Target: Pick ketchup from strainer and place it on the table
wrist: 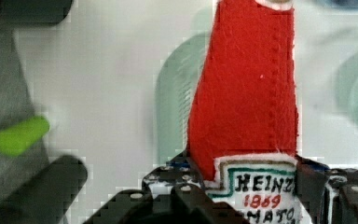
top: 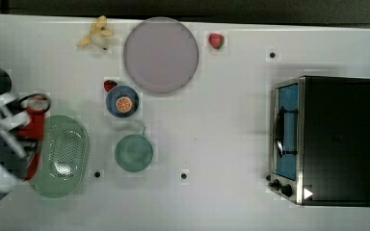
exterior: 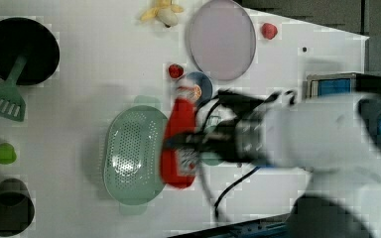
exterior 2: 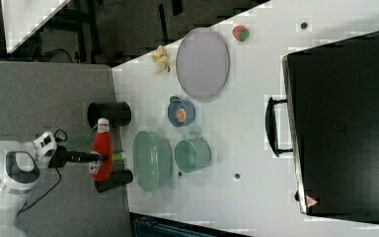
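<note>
I see my gripper (wrist: pixel 251 196) clamped on the ketchup (wrist: pixel 244 93) at its label, a finger on either side in the wrist view. The bottle is a red felt one with a white Heinz label. In the left view the ketchup (exterior: pixel 179 144) hangs in the air in front of the strainer (exterior: pixel 131 156), at about 3 o'clock from its middle, its long axis running 12 to 6 with the cap end at 12. In the right view the ketchup (exterior 2: pixel 100 150) shows the same axis, cap toward 12, at 9 o'clock from the strainer (exterior 2: pixel 151 160). On the table (top: pixel 231 120) in the top view, the teal cup (top: pixel 134 152) stands at 3 o'clock from the strainer (top: pixel 60 156).
</note>
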